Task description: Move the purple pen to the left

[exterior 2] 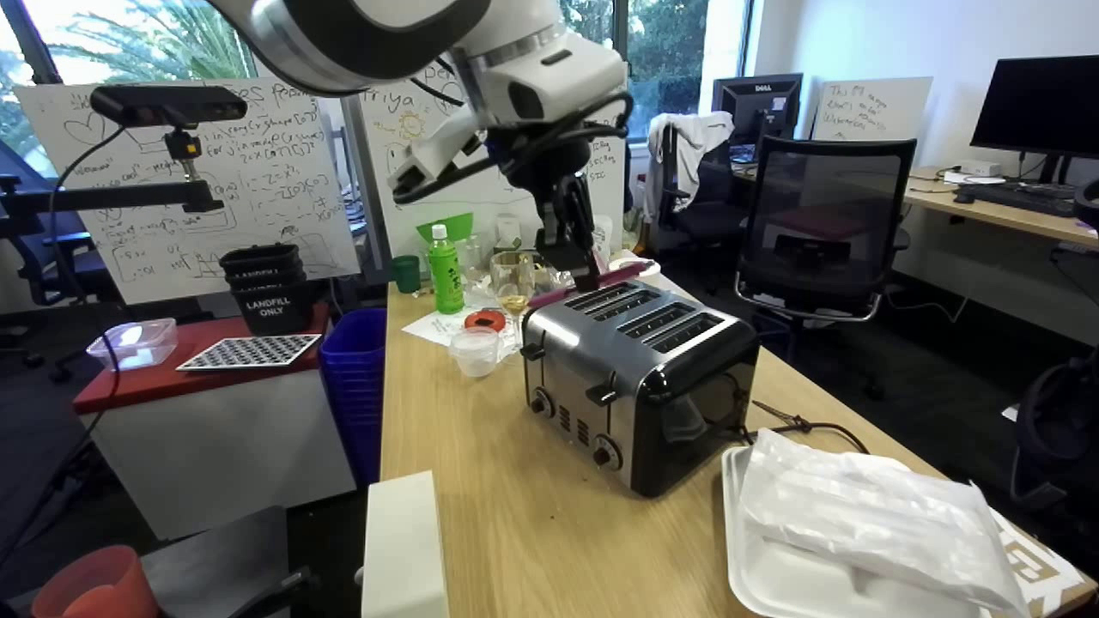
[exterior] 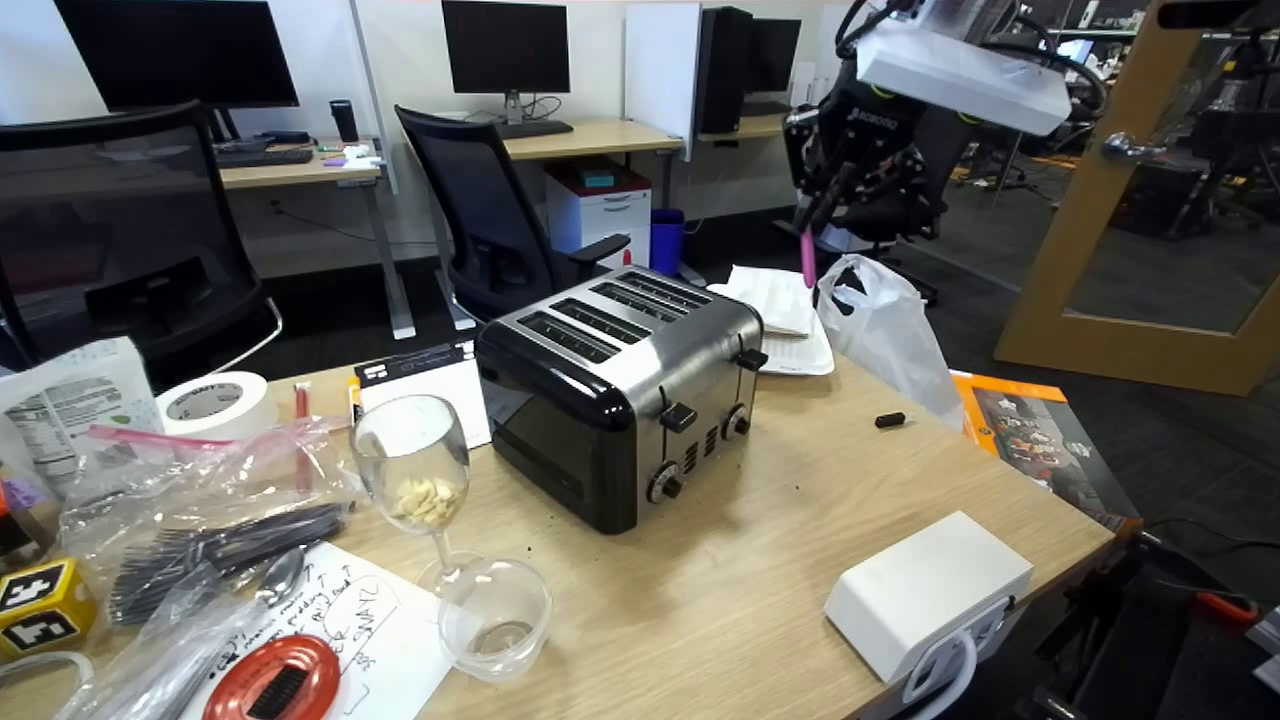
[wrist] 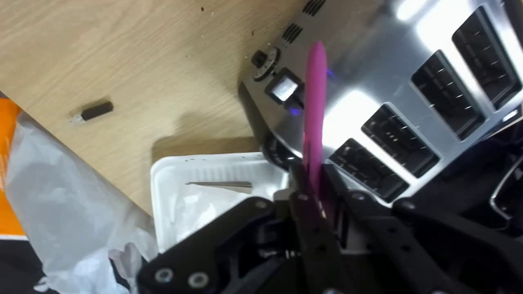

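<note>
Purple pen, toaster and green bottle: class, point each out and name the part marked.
Purple pen (wrist: 314, 110): in the wrist view, on the exposed barrel.
Toaster (exterior: 648, 368): in an exterior view, on the silver casing.
Green bottle (exterior 2: 446, 279): in an exterior view, on its side.

You can see the pen (wrist: 315, 98) in plain magenta and your tool (wrist: 314, 175) in black. The toaster (exterior: 625, 385) is silver, with black ends. Your worktop (exterior: 760, 600) is light brown, with wood grain; at its edge, the box (exterior: 930, 585) is white. The cube (exterior: 45, 608) is yellow, with black-and-white pattern.
</note>
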`<state>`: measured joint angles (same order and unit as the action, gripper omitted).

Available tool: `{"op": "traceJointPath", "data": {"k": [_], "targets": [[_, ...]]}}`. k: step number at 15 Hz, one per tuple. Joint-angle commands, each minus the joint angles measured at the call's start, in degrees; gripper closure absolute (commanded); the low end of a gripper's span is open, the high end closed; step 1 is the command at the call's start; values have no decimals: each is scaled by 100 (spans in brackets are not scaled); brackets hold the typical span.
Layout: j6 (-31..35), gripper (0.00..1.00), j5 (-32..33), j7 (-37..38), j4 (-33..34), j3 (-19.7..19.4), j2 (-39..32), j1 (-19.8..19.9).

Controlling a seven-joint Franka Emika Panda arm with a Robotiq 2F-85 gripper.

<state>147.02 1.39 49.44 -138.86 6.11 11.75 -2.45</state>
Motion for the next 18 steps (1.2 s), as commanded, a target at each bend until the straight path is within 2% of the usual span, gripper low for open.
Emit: {"op": "traceJointPath", "data": {"k": [1,5,10,11,16,17,18], "targets": [[-126,97,495,-178,227,485,109,-137],[-81,97,655,-560,592,1021,-143,-584],[40,97,362,-1826,739,1179,-446,-1092],[8,88,474,-1250,595,1245,-265,-1006],[11,88,451,-1650,671,1220,-369,-1057],[11,97,451,-1655,672,1220,-369,-1057],[22,97,451,-1672,573,1208,-263,-1054]]}}
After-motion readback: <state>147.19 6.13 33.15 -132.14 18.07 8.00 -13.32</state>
